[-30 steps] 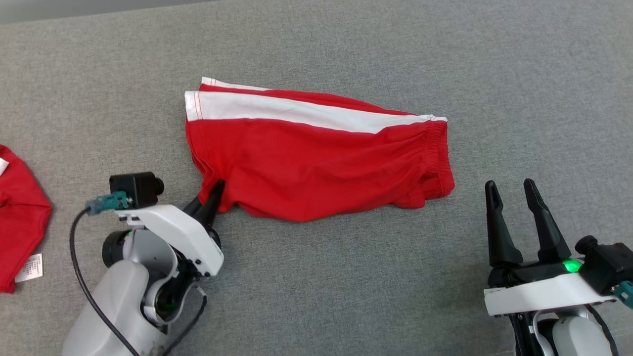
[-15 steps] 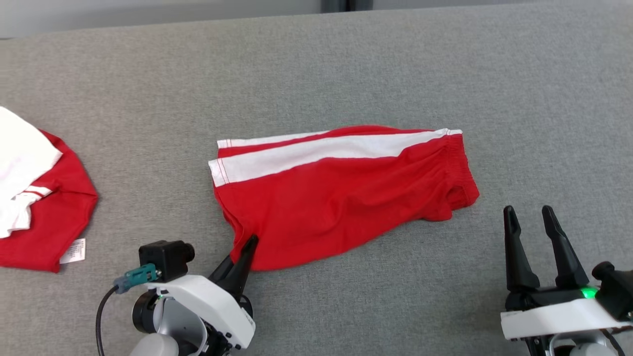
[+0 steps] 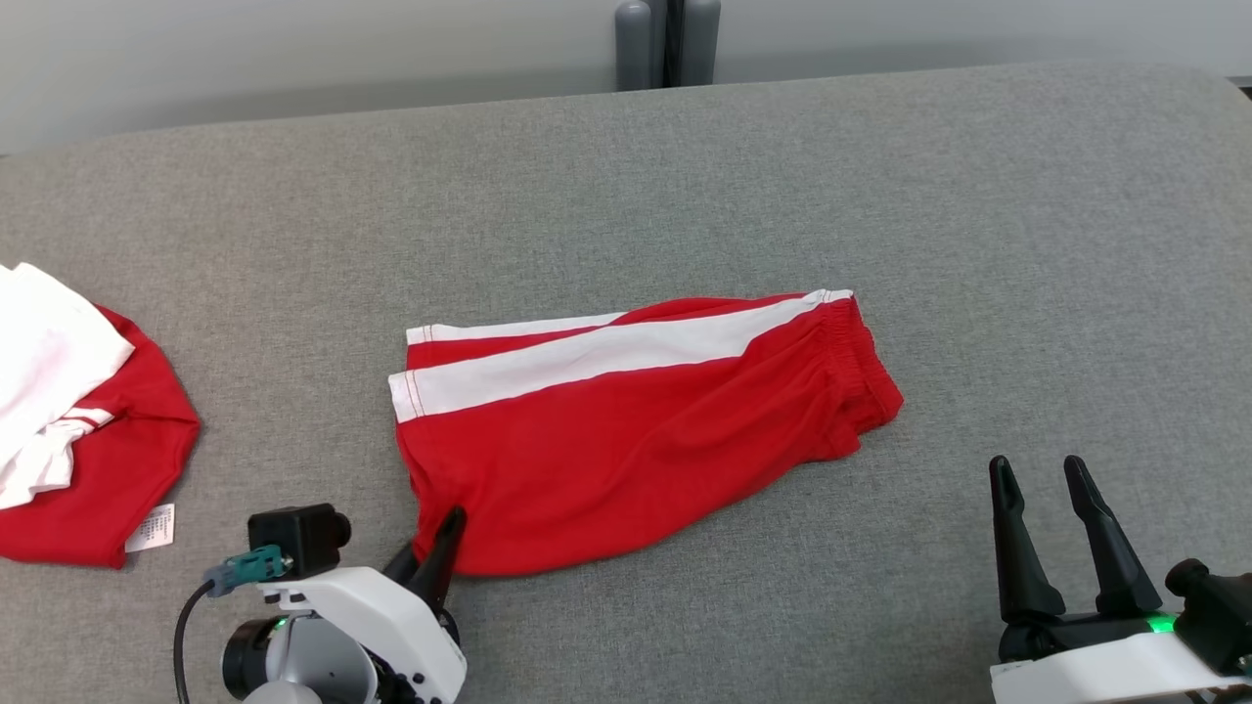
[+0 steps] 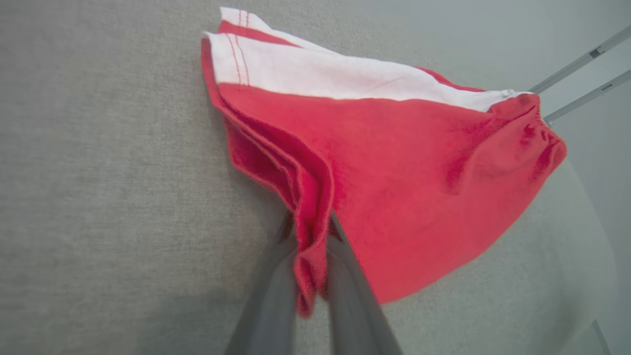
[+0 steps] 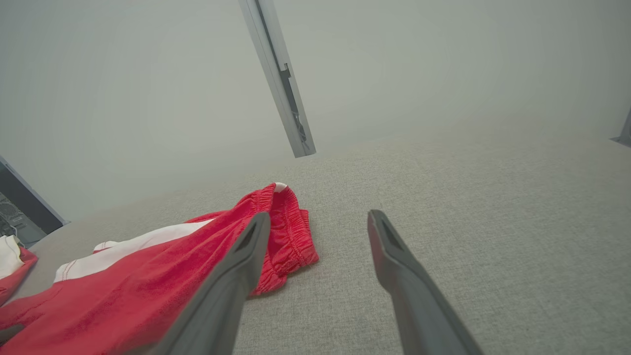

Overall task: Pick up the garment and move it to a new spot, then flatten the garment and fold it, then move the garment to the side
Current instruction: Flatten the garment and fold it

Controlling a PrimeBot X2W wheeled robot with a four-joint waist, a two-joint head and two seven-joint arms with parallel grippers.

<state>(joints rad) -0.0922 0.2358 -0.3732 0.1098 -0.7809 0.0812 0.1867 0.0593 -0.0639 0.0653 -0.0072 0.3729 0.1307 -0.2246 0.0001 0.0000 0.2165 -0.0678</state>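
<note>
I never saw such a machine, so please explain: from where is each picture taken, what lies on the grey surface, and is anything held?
It is a wheeled robot with two arms, each ending in a two-fingered pincer. One picture looks down from its head; the other two come from wrist cameras looking along the fingers. On the grey surface lie red shorts with a white stripe, and more red and white clothes at its left. The left pincer is shut on the shorts' near corner. The right pincer is open and holds nothing.

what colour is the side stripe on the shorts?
White stripe on red shorts; clearest in the head view.
</note>
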